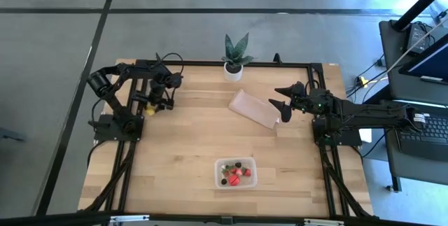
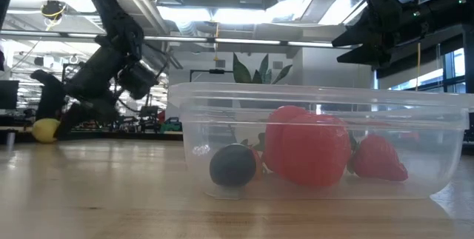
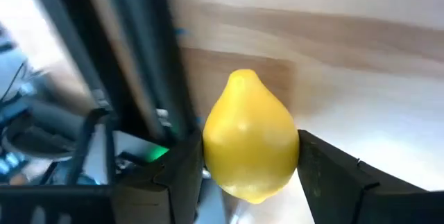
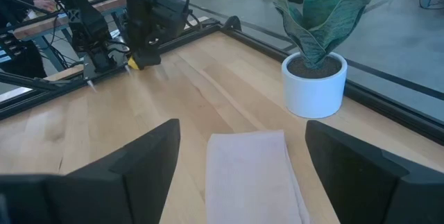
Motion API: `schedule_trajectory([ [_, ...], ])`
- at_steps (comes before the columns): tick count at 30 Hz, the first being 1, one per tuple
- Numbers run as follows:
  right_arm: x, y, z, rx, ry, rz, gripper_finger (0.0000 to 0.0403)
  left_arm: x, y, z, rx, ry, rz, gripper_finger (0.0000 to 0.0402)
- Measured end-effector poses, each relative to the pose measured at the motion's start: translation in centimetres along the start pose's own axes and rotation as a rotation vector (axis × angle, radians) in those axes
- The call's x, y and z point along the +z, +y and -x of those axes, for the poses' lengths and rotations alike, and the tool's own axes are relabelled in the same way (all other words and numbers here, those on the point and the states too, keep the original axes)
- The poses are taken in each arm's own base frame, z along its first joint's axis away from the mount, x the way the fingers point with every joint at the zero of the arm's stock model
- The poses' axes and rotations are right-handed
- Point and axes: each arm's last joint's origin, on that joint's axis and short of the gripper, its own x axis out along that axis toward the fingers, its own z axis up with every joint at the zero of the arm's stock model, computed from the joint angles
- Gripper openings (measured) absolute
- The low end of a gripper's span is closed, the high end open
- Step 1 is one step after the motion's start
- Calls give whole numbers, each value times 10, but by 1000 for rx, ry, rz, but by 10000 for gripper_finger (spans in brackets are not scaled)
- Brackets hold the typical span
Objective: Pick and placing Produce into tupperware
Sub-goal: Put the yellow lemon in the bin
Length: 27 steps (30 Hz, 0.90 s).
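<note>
The yellow fruit [image 3: 251, 145] fills the left wrist view, sitting between the two dark fingers [image 3: 179, 175] of the left gripper [image 1: 157, 104], with one finger pressed on each side of it, so the gripper is closed on this fruit. Its long axis, from the pointed tip to the round end, runs along the fingers and not across them. In the low view the fruit [image 2: 45, 129] looks to be down at the surface of the desk [image 1: 175, 156], at the far left edge beside the black frame, though it is hard to say if it touches the wood. The tupperware [image 1: 235, 173] stands well apart from it, near the front edge of the desk and a little to the right of the middle; it already holds red strawberries [image 2: 307, 145] and a dark berry [image 2: 232, 165]. The coming move therefore depends on this direction: from the left gripper the container lies toward the front and to the right, a long diagonal carry. The right gripper [image 1: 286, 100] hangs wide open and empty above the tan sheet [image 1: 256, 110], near the potted plant [image 1: 234, 58], and seems to wait.
</note>
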Motion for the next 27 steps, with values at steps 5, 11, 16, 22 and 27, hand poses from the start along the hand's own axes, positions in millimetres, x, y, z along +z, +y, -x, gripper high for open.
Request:
schedule_trajectory([
  [5, 0, 0, 0, 0, 0, 0, 312, -3, -12, 19, -117, 34, -146, 198],
  [11, 0, 0, 0, 1, 0, -3, 312, -13, -34, 52, -334, 63, -315, 197],
  [16, 0, 0, 0, 0, 0, -27, 312, -26, -56, 87, -561, 53, -459, 199],
  [22, 0, 1, 0, 13, 0, -32, 312, -49, -88, 132, -899, 10, -664, 196],
  [27, 0, 2, 0, 37, 7, -57, 312, -82, -116, 176, -1189, -153, -957, 200],
])
